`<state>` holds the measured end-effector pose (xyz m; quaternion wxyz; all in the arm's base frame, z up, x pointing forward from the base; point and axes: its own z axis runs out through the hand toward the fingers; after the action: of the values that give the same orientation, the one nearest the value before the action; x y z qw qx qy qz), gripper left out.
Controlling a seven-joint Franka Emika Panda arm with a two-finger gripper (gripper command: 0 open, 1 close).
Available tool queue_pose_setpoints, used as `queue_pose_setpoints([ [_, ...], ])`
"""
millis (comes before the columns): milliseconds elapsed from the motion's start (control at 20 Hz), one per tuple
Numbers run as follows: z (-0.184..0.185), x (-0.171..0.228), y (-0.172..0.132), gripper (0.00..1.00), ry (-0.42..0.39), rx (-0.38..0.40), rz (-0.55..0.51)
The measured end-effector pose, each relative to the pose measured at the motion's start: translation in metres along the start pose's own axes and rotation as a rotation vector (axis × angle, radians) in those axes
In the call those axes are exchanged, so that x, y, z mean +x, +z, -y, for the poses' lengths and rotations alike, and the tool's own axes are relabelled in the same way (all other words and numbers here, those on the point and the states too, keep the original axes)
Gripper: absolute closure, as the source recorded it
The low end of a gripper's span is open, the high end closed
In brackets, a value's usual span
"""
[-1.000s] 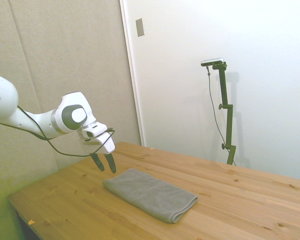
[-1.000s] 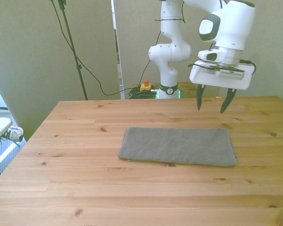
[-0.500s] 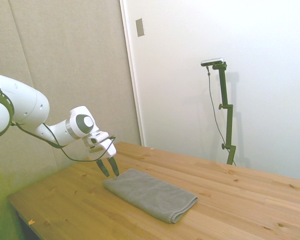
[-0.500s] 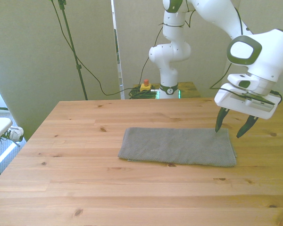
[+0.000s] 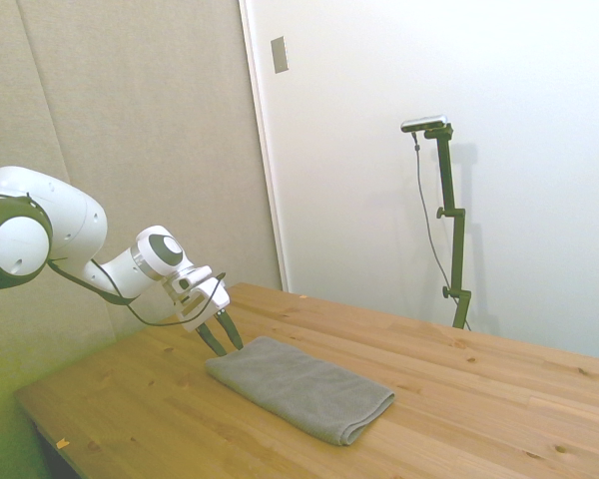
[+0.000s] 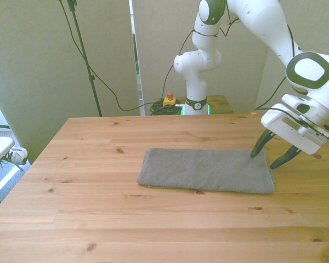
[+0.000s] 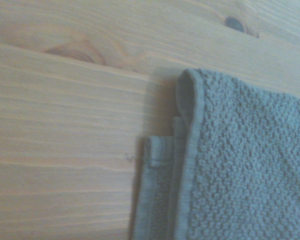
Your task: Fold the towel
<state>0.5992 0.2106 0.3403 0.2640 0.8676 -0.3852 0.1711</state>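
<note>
The grey towel (image 6: 207, 170) lies flat on the wooden table (image 6: 98, 213) as a long folded rectangle, also seen in the side view as the towel (image 5: 301, 386). My gripper (image 6: 266, 159) is open and tilted, hanging just above the towel's end at the front view's right, one finger over the cloth and the other past its edge. From the side the gripper (image 5: 223, 336) is at the towel's end nearest the arm. The wrist view shows the towel's corner (image 7: 230, 165) with its layered hems offset on the wood.
Bare wood surrounds the towel on all sides. Cables and a yellow box with a red button (image 6: 168, 99) sit behind the table's far edge near the robot's base.
The gripper has come down and moved toward the front view's right, from well above the table behind the towel to just over the towel's end. It stayed open; the towel has not moved.
</note>
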Motion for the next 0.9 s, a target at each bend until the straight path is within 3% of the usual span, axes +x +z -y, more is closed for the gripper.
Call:
queue_pose_setpoints([
  [50, -0.001, 0.0, 0.003, 0.0, -0.002, -0.017, -0.01],
  [100, -0.002, 0.001, 0.005, 1.0, -0.005, -0.031, -0.019],
  [900, -0.008, 0.014, 0.026, 1.0, 0.013, -0.042, -0.023],
])
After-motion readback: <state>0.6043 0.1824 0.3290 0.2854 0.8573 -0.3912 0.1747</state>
